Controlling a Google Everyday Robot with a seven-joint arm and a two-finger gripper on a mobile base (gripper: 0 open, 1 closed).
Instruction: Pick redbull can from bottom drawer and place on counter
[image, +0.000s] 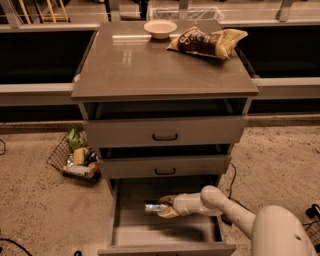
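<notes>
The redbull can (154, 208) is held on its side, lifted off the floor of the open bottom drawer (135, 235), a small silvery cylinder with bluish patches. My gripper (167, 207) reaches into the drawer from the right, and its tan fingers (167, 213) sit around the can's right end. The white arm (220, 202) runs back to the lower right. The counter (135, 65) is the glossy grey-brown top of the cabinet above.
A cream bowl (160, 28) and a brown-and-yellow chip bag (207, 42) lie at the back of the counter. The two upper drawers (165, 132) stand slightly open over the bottom drawer. A wire basket (75, 157) of items sits on the floor to the left.
</notes>
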